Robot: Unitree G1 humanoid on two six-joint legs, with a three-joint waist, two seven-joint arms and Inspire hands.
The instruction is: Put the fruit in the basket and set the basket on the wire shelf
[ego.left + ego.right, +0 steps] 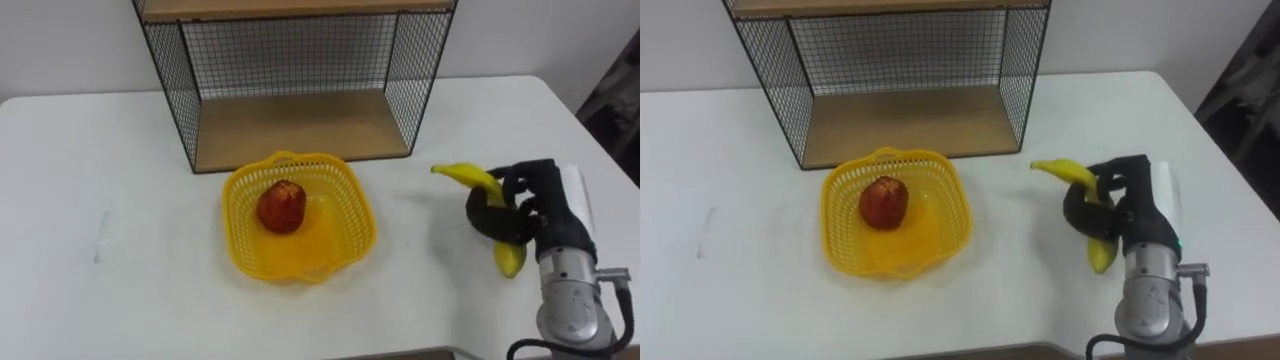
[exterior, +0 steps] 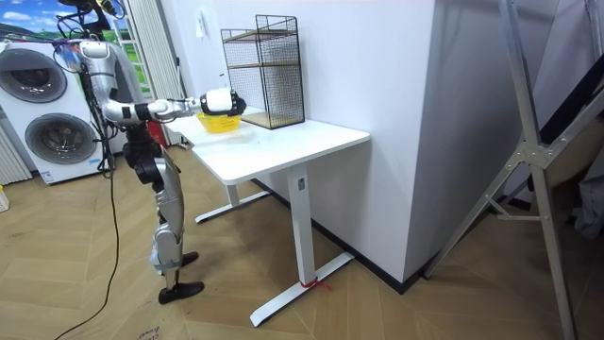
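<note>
One banana (image 1: 468, 176) in rt hand (image 1: 541, 212), prob. near table (image 1: 430, 295) edge

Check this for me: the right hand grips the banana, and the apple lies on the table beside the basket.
Wrong on the apple: it lies in the basket, as the left eye view shows. The right hand does grip the banana.

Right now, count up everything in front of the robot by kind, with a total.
Fruit: 2, a red fruit in the basket and a banana in the right hand.
Basket: 1
Wire shelf: 1
Total: 4
</note>
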